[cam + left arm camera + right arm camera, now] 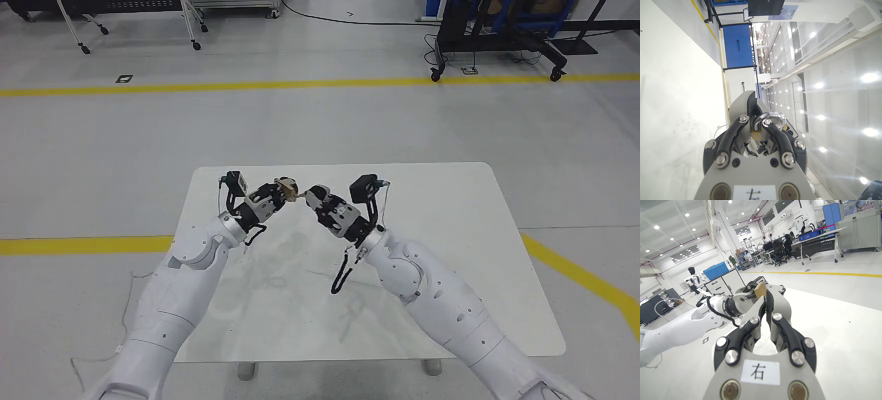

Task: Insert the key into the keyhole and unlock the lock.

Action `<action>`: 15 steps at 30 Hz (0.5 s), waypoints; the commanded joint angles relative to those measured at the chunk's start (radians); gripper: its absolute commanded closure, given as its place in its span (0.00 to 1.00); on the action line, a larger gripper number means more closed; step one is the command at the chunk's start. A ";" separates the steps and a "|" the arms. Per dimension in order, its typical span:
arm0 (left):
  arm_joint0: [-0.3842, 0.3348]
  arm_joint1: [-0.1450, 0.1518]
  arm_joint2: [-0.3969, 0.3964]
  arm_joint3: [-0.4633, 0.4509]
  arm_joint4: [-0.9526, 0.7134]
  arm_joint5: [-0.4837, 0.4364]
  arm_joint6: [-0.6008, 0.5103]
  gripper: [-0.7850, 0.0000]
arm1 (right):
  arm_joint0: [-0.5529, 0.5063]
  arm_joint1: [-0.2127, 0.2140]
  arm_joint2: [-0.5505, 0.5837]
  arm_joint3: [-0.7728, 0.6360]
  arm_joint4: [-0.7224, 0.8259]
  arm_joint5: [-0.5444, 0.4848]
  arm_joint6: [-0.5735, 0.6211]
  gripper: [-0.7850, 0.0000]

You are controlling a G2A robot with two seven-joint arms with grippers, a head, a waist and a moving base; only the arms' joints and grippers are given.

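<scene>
The white table [500, 300] carries nothing under the arms. Both arms meet above its far middle. The left gripper [278, 192] is clamped on the lock [288, 186], which hangs in the air between its pads, off the table. The right gripper [314, 194] sits just right of the lock, tips aimed at it, fingers [759, 306] drawn together. I cannot tell whether a key is between them.

The left wrist view shows the silver shackle [772, 114] curving out beside one finger, with a strip of brass body [756, 133] nearer the palm. The right wrist view hides the shackle and shows the body's flat brass end instead, just beyond the right fingertips. The top view shows how the two grippers face each other.

The lock's long axis runs left to right, along the line between the grippers, with the flat end turned right.
</scene>
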 commanded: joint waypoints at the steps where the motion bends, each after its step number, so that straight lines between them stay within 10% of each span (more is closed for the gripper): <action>1: 0.000 0.000 -0.001 0.000 0.000 0.001 -0.001 1.00 | 0.000 -0.003 -0.002 0.000 -0.009 0.004 -0.004 1.00; 15: -0.018 -0.007 -0.005 0.036 -0.077 0.121 -0.041 1.00 | -0.032 -0.017 -0.009 -0.029 -0.200 0.040 -0.151 1.00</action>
